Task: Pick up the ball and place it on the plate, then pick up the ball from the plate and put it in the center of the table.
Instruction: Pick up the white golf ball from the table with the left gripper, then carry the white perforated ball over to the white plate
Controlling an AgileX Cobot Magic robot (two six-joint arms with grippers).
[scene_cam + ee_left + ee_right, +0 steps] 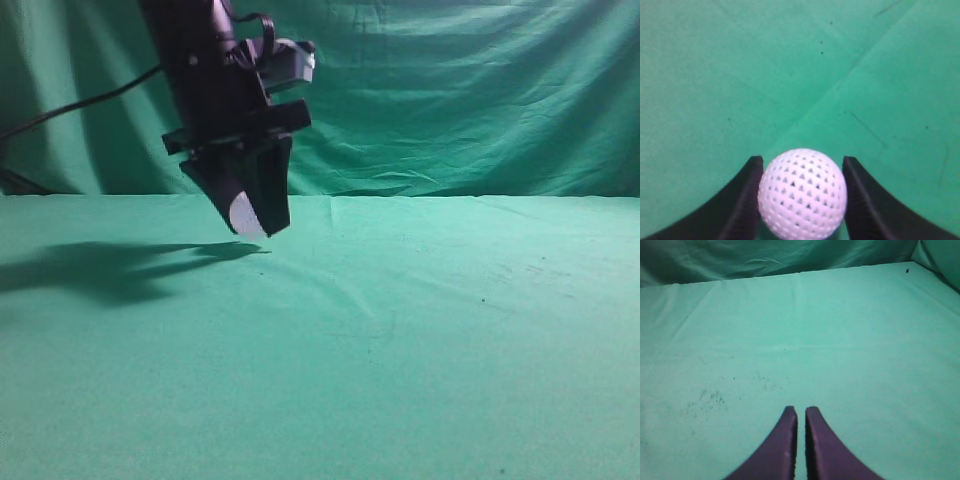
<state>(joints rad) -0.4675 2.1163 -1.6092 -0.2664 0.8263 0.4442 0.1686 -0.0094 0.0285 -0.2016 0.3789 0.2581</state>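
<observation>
Between the two black fingers [742,200] of the left claw [802,200], the white ball [802,199] is being gripped, its dimpled surface pressed on both sides. Below the claw, the green table [740,75] is being crossed by a long crease in the cloth, and a few dark specks are being shown on it. From the front, the left claw [255,222] is being held above the table [400,340], clear of the cloth, with a pale patch of the ball [244,213] being glimpsed near the fingertips. Left of the claw and under it, a dark shadow [110,265] is being cast across the cloth. Behind the claw, a draped green backdrop [450,90] is being hung. The right claw [801,415] is being kept closed on nothing, its fingertips nearly touching, above bare cloth.
</observation>
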